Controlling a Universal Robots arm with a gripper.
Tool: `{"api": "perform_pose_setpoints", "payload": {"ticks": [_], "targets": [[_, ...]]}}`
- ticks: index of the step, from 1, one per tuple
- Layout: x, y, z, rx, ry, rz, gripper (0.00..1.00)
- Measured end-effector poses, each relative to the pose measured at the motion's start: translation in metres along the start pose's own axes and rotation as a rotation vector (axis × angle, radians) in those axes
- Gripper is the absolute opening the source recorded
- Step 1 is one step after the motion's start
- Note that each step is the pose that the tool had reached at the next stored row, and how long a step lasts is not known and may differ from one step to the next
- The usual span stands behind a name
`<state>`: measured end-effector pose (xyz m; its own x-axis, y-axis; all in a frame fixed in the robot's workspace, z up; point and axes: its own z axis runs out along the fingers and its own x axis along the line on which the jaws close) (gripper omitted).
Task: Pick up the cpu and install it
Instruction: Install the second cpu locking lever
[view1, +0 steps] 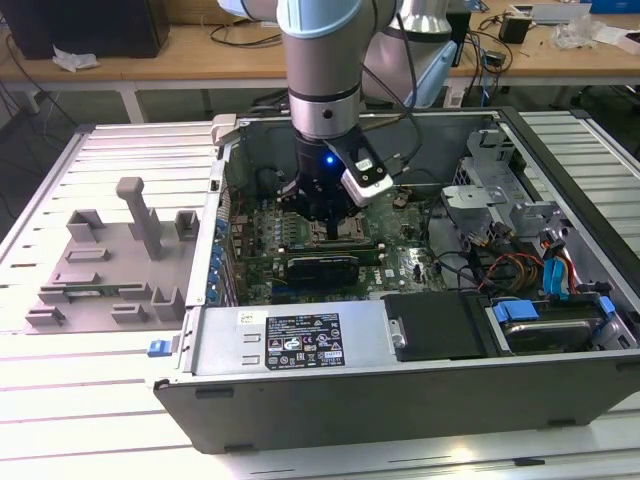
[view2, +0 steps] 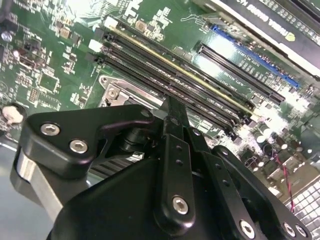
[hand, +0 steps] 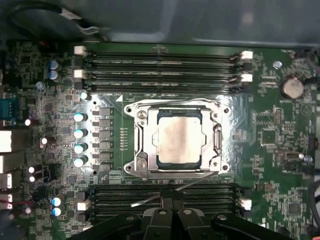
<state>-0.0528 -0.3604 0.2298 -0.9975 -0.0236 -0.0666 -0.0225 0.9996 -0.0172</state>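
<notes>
Cpu (hand: 179, 138) seated in socket (hand: 137, 167), memory slots (hand: 160, 67) flanking; gripper (hand: 172, 206) fingers together, empty

**CPU in the socket, arm above the board**

You have the cpu (hand: 179, 137) lying inside the socket frame (hand: 137, 142), memory slots (hand: 160, 67) on both sides. In the exterior view, the gripper (view1: 325, 215) hangs inside the computer case (view1: 400, 400); the fixture tray (view1: 100, 265) lies to its left.

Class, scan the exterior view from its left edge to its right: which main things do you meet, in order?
Grey holder fixture → blue clip → the arm's tool over the motherboard → black drive caddy → blue cables.
</notes>
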Motion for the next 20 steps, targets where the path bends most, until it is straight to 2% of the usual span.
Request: {"api": "perform_pose_setpoints", "payload": {"ticks": [7, 13, 20], "targets": [[0.0017, 0.0001, 0.0016, -0.0017, -0.0004, -0.022, 0.11], [0.0036, 0.0001, 0.0072, -0.0020, -0.0004, -0.028, 0.11], [0.0037, 0.0002, 0.0074, -0.0022, -0.0005, -0.028, 0.11]]}}
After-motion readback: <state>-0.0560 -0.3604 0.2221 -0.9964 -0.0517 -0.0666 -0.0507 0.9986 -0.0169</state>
